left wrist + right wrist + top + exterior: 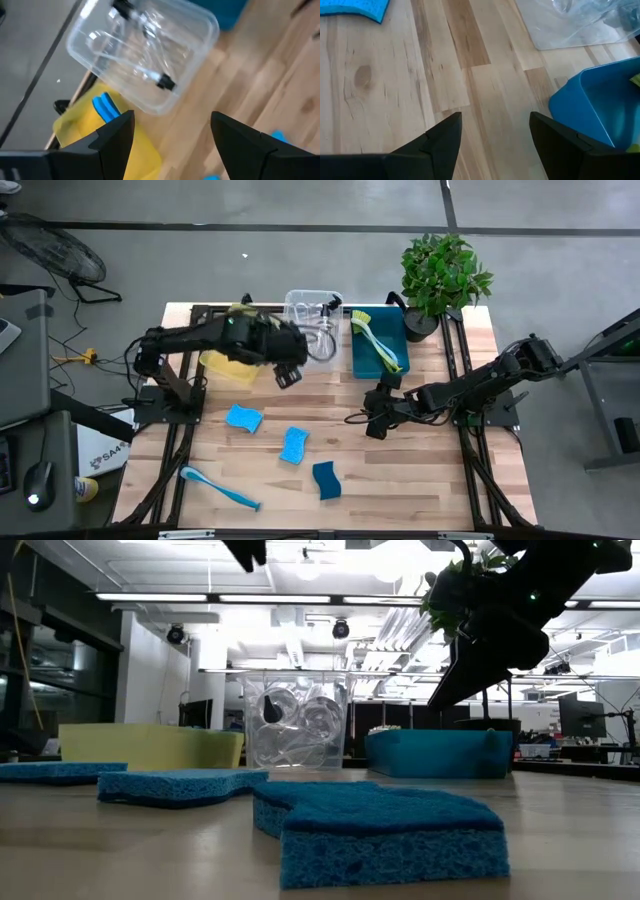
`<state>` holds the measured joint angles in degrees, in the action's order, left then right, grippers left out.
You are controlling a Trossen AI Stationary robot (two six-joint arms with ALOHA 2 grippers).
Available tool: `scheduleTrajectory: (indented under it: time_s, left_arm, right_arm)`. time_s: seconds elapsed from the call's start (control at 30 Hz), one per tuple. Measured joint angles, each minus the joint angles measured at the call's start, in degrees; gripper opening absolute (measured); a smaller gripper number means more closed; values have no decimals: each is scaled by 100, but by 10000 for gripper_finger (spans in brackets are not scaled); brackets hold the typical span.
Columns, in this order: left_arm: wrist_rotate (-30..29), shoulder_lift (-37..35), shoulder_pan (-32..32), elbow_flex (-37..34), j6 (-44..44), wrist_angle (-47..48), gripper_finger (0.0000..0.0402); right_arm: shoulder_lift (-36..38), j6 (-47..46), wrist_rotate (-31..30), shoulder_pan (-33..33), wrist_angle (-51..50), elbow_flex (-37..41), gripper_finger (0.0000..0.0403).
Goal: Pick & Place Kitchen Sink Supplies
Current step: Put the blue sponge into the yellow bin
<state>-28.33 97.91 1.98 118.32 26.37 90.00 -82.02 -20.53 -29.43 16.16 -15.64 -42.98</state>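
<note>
Nearest the low camera: one blue sponge (385, 830), two more sponges (244, 418) (294, 445) left of it on the table (430, 470). Left gripper (289, 375) released, empty, over bare wood just beside the yellow bin (222, 366) and clear bin (303, 308); clear bottles (150, 45) lie in the clear bin. Right gripper (375, 423) released, empty, near the teal bin (366, 355), which holds a yellow-green brush (375, 340). Blue brush (220, 489) at front left. Potted plant (440, 275) at back right corner
</note>
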Motion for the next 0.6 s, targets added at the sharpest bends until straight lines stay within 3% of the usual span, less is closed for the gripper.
scheduleTrajectory:
  time_s: [0.23, 0.4, 0.6]
  left_arm:
    - [193, -253, 353, -1353, 357, -126, 257]
    - [604, -649, 530, -2661, 311, -1298, 257]
    - [1588, -1245, 529, -4161, 221, -2950, 257]
  right_arm:
    - [0, 9, -2, -2, 0, 0, 227]
    - [0, 17, 2, -2, 2, 0, 227]
    - [0, 17, 2, 0, 2, 0, 227]
